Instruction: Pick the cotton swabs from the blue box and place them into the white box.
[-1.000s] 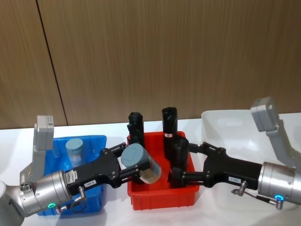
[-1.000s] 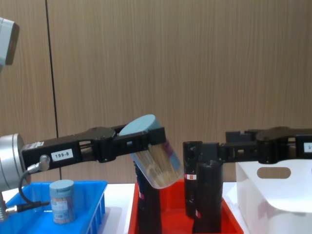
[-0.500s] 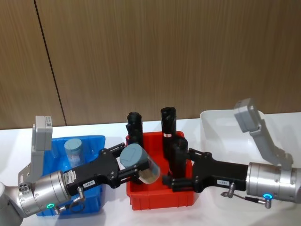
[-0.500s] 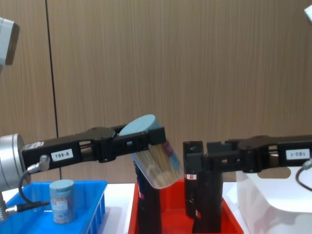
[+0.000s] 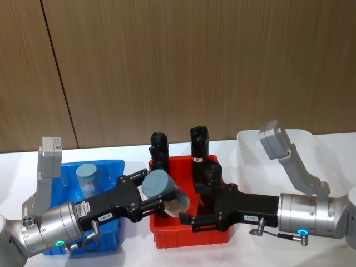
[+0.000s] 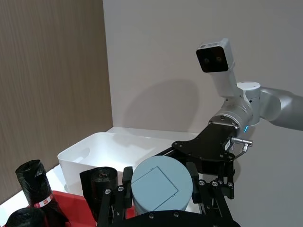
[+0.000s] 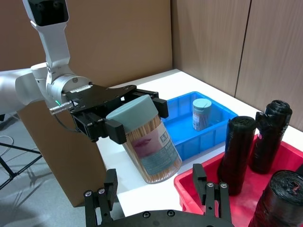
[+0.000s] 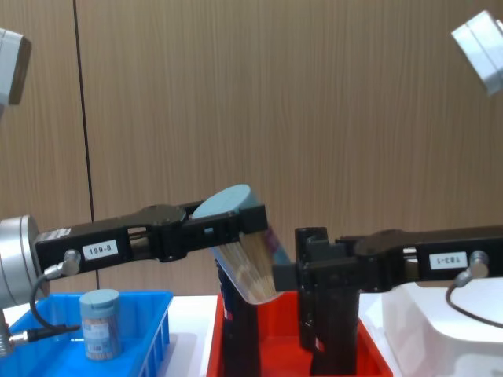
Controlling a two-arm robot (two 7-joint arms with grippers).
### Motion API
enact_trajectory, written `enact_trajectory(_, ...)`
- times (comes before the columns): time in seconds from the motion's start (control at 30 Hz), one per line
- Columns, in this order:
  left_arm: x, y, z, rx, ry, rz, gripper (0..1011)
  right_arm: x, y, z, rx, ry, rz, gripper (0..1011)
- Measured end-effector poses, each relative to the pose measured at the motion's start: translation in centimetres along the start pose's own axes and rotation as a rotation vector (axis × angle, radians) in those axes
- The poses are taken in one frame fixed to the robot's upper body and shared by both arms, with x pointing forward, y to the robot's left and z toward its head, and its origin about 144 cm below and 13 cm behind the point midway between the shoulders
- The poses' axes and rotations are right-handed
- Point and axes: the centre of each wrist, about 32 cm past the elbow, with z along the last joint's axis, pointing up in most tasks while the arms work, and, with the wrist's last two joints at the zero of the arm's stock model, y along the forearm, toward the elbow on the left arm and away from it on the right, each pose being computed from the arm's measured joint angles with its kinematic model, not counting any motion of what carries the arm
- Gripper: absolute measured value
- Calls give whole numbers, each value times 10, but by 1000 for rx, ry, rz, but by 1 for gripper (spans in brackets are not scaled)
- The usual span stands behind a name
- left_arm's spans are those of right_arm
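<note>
A cotton swabs tub (image 5: 167, 193) with a pale-blue lid hangs tilted over the red crate, and my left gripper (image 5: 158, 196) is shut on it just below the lid. The same tub (image 8: 250, 265) shows side-on in the chest view. My right gripper (image 5: 196, 207) is open, its fingertips (image 7: 110, 185) spread on either side of the tub's lower end (image 7: 150, 142); I cannot tell if they touch it. A second tub (image 5: 88, 177) stands upright in the blue box (image 5: 114, 163). The white box (image 5: 251, 146) sits at the right, under the right arm.
The red crate (image 5: 189, 236) lies between the blue and white boxes and holds several tall black rolls of bin bags (image 5: 199, 146), close behind both grippers. A wooden wall stands behind the table.
My right gripper has moved a little left over the red crate, closer to the held tub. The left arm and its tub have stayed still.
</note>
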Motion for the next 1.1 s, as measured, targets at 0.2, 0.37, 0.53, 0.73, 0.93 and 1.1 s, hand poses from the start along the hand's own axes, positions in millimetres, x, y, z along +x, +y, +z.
enact_trajectory(0.2, 0, 0, 0, 0, 0, 0, 678, 1, 6, 0, -4, -5, 4, 1002)
enact_trajectory(0.37, 0, 0, 0, 0, 0, 0, 678, 2, 10, 0, -8, -12, 6, 1002)
enact_trajectory(0.53, 0, 0, 0, 0, 0, 0, 678, 2, 15, 0, -13, -19, 9, 1002)
enact_trajectory(0.73, 0, 0, 0, 0, 0, 0, 677, 1, 21, 0, -18, -28, 14, 1002)
enact_trajectory(0.93, 0, 0, 0, 0, 0, 0, 677, 0, 27, 1, -21, -35, 18, 1002)
enact_trajectory(1.1, 0, 0, 0, 0, 0, 0, 677, 0, 30, 1, -20, -39, 20, 1002)
